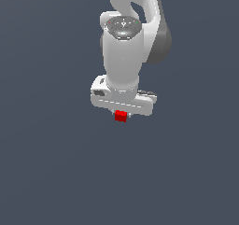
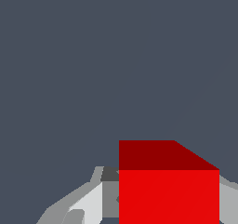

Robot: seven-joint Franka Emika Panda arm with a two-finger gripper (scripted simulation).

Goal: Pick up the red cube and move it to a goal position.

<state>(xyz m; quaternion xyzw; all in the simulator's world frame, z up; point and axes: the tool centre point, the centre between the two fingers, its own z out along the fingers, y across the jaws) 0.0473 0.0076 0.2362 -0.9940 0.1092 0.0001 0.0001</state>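
Cube (image 2: 168, 196) filling the wrist view's foreground, clamped in the gripper (image 2: 162, 204).

Red, bright front face and darker upper face; pale grey fingers (image 2: 88, 204) pressed against both sides, closed to cube width. In the exterior view, cube (image 1: 121, 116) just under the white gripper (image 1: 122, 113), below the arm (image 1: 123, 51), against plain dark grey ground (image 1: 46, 172); whether resting or lifted, cannot tell.

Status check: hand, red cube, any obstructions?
Hand shut on red cube. Cube sits between the fingers, directly under the wrist. Nothing else visible around it.
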